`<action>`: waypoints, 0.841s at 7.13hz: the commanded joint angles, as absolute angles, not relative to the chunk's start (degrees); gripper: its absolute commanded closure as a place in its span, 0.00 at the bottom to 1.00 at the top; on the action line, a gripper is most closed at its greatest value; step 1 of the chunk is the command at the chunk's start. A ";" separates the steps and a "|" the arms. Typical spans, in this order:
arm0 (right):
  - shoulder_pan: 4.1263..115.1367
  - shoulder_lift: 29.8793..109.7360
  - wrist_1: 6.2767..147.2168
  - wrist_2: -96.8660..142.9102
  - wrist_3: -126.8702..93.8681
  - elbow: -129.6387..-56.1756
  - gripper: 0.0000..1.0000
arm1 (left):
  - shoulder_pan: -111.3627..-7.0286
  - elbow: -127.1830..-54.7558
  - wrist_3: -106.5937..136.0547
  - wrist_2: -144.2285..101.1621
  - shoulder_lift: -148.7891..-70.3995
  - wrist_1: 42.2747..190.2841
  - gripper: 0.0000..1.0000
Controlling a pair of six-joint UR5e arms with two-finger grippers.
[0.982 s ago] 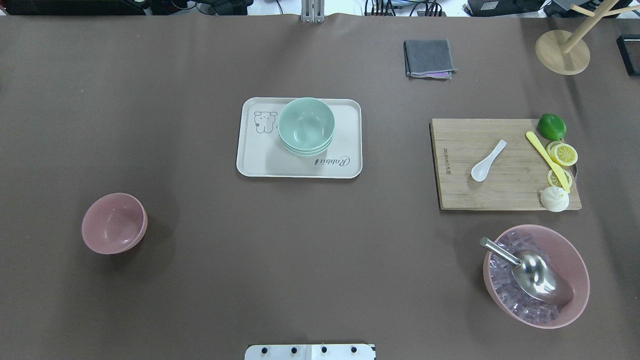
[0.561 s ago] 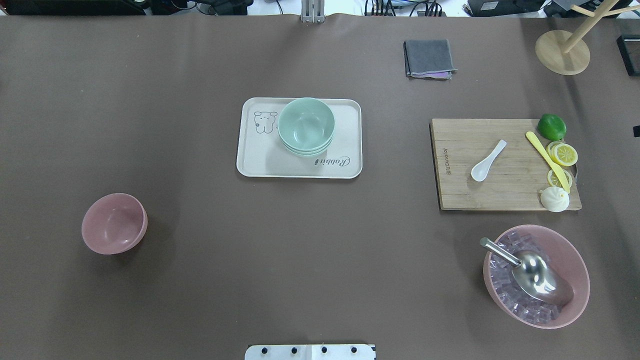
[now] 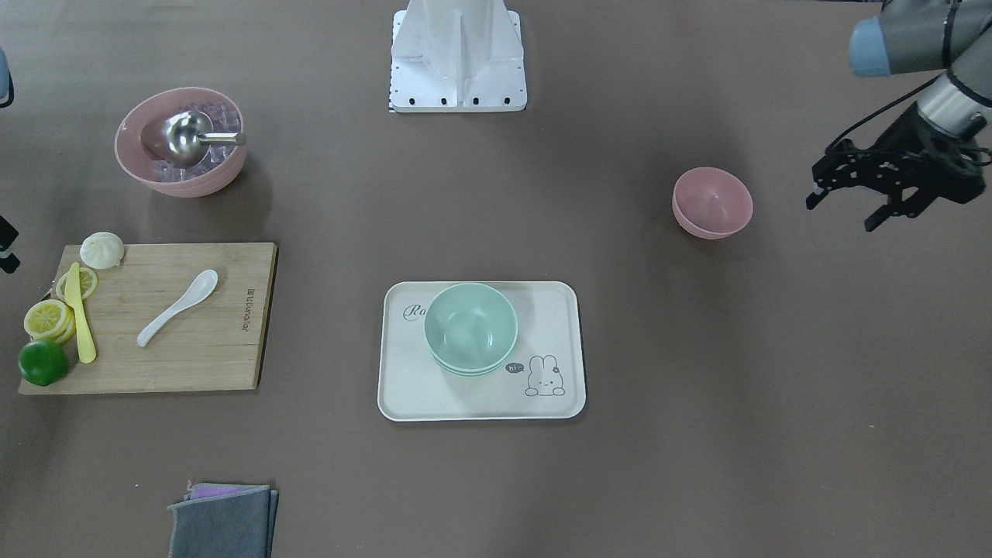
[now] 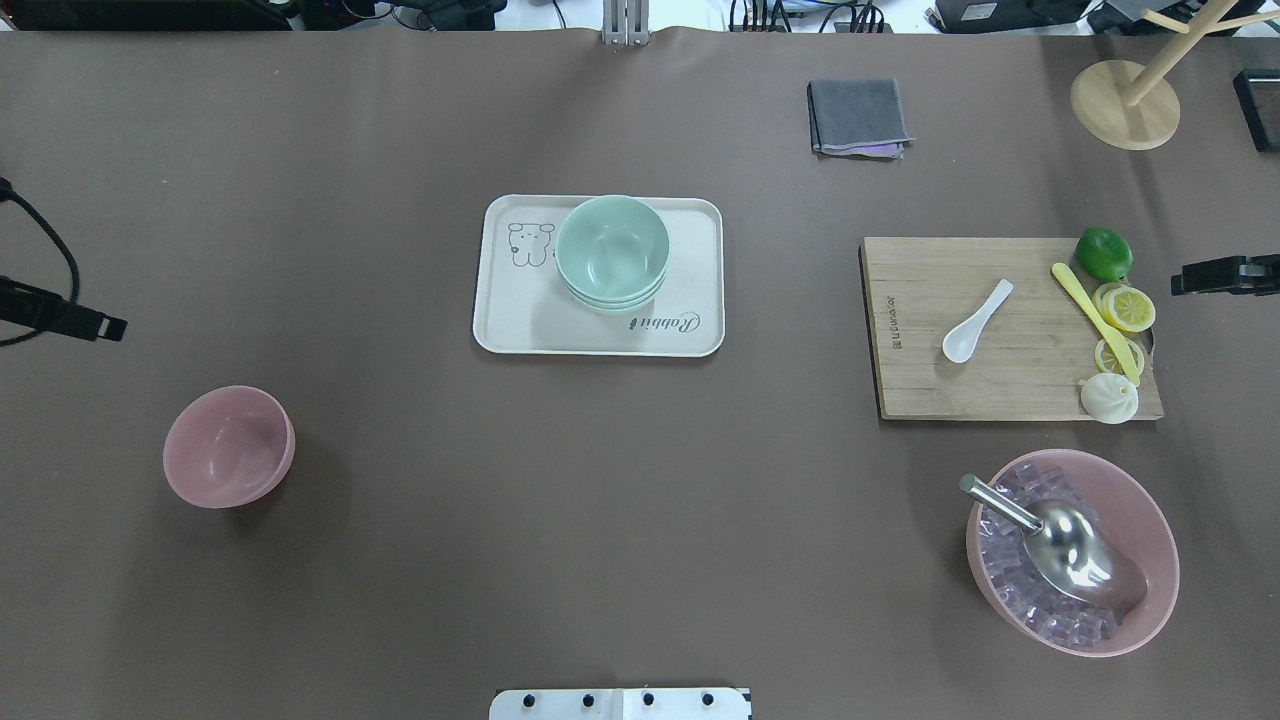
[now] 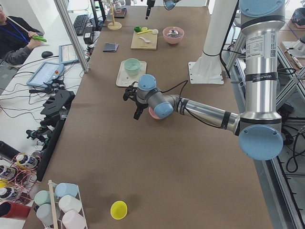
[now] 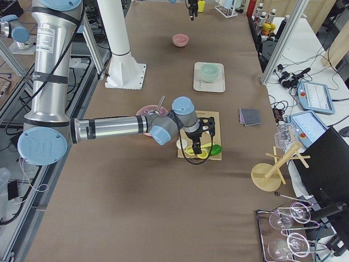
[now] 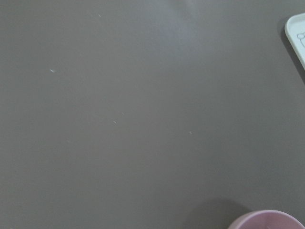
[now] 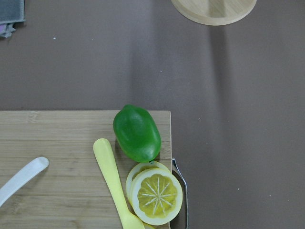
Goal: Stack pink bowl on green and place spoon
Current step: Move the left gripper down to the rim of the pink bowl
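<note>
The small pink bowl (image 4: 228, 447) stands upright on the brown table at the left, also seen in the front view (image 3: 711, 201). Stacked green bowls (image 4: 612, 250) sit on the cream tray (image 4: 520, 320). The white spoon (image 4: 975, 322) lies on the wooden cutting board (image 4: 1000, 395). My left gripper (image 3: 841, 215) is open and empty, off to the outer side of the pink bowl and apart from it. My right gripper (image 4: 1225, 275) shows only partly at the right edge, beyond the board's lime corner; I cannot tell its jaws.
A large pink bowl (image 4: 1150, 520) of ice cubes holds a metal scoop. A lime (image 4: 1103, 253), lemon slices, a yellow knife (image 4: 1090, 315) and a bun (image 4: 1108, 398) crowd the board's right end. A grey cloth (image 4: 858, 117) and a wooden stand (image 4: 1125, 105) are at the back.
Both arms have come into the overhead view: the left at the left edge above the pink bowl, the right at the right edge beside the board. The objects have not moved.
</note>
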State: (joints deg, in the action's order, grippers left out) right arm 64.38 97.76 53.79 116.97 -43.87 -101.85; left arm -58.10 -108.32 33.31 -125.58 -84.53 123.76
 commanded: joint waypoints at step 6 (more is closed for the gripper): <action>61.79 97.47 57.48 113.55 -44.38 -103.89 0.00 | -42.01 -108.02 39.03 -113.91 -83.32 124.89 0.55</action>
State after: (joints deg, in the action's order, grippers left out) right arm 61.84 97.49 57.47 113.56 -44.40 -103.88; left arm -42.47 -108.39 39.24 -113.96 -83.25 124.91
